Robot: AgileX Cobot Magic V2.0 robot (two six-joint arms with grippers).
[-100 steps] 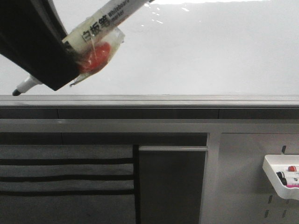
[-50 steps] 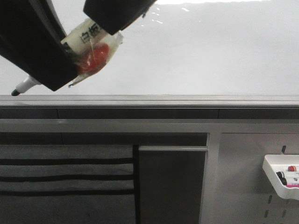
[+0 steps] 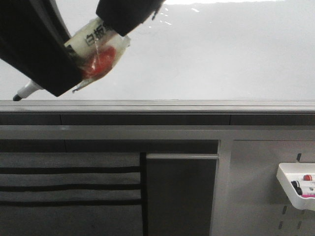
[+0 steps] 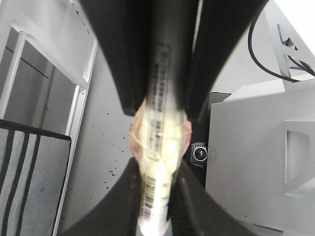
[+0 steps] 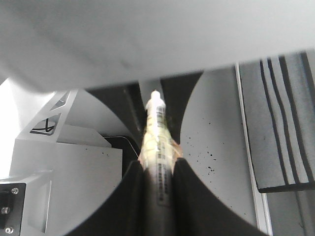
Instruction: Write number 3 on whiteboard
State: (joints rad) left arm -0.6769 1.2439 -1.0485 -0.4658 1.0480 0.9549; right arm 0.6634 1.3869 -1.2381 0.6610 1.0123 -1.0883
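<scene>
The left gripper (image 4: 156, 206) is clamping its jaws on a whiteboard marker (image 3: 93, 42), gripping the white, tape-wrapped barrel on both sides in the left wrist view. The right gripper (image 5: 158, 194) is closing its jaws on the same marker (image 5: 157, 147) from the opposite end, with the white part of the barrel sitting between its fingers (image 5: 129, 196). In the front view the marker is lying tilted, its black tip (image 3: 17, 97) poking out below the left arm's dark body at the lower left, and its labelled barrel is running up to the right into the right arm's dark housing. A red blob under clear tape (image 3: 98, 61) is clinging to the barrel between the two arms. Behind them the whiteboard (image 3: 221, 54) is filling the upper half of the view, glossy and unmarked, with its grey frame edge (image 3: 197, 104) running across below. A small white tray of markers (image 3: 297, 187) is hanging at the far right, well apart from both arms.
</scene>
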